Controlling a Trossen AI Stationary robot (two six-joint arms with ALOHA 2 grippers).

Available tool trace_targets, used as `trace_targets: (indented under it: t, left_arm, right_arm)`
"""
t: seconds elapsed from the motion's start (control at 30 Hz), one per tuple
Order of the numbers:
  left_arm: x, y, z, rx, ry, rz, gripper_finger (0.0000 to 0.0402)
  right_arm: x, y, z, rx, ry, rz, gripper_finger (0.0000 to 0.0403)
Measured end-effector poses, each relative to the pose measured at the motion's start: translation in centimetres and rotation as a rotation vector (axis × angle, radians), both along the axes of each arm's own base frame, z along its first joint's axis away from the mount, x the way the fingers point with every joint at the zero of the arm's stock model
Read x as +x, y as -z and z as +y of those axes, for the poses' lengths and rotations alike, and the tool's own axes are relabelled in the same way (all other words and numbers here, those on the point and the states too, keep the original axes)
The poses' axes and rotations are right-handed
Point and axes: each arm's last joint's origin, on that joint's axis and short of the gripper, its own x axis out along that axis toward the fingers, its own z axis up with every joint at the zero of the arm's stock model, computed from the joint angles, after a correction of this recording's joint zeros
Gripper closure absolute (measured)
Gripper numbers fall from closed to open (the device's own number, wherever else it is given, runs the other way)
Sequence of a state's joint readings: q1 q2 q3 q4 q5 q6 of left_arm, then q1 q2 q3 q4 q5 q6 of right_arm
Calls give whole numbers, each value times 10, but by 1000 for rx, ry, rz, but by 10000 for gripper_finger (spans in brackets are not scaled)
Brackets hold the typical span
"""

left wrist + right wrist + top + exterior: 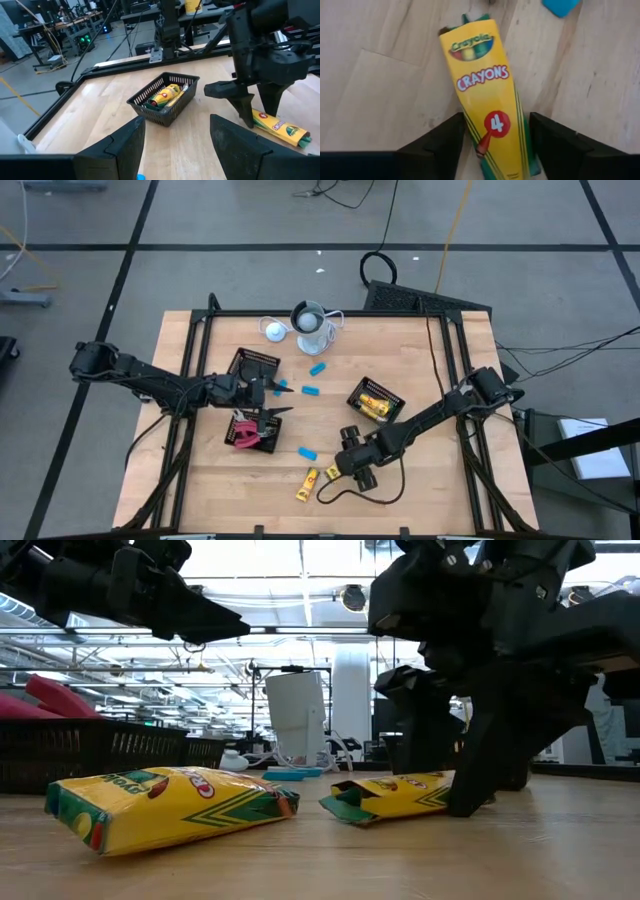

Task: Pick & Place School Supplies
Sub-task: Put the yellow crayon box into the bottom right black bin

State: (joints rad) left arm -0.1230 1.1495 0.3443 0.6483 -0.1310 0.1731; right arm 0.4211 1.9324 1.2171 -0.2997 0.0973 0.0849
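Right gripper [333, 471] low over the near part of the wooden table [430, 490], fingers spread on both sides of a yellow crayon box [487, 95], not yet closed on it. Second crayon box [306, 483] lying just left of it. More yellow boxes inside the black mesh basket [376, 402] to the right. Blue blocks [307, 452] loose around the middle of the table. Left gripper [272, 398] hanging open between two baskets on the left, holding nothing. Red-handled tools [243, 437] in the nearer left basket [255, 433].
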Motion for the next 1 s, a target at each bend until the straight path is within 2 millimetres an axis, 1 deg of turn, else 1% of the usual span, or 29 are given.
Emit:
trace_targets:
  t: [0.1,0.3,0.37,0.6,0.73,0.9,1.0]
  left_arm:
    - [0,0,0,1,0,0,174]
    - [0,0,0,1,0,0,174]
    - [0,0,0,2,0,1,174]
    - [0,0,0,2,0,2,174]
    - [0,0,0,2,0,2,174]
    - [0,0,0,2,0,2,174]
    - [0,0,0,2,0,2,174]
  right_arm:
    - [-1,0,1,-3,-3,0,234]
    - [0,0,0,-16,8,-13,347]
    - [0,0,0,-17,8,-9,377]
    - [-1,1,-1,0,32,12,380]
    - [-1,-3,-3,4,40,9,380]
    - [-4,-13,-10,-36,76,-18,380]
    - [-4,-24,-14,-70,110,-61,380]
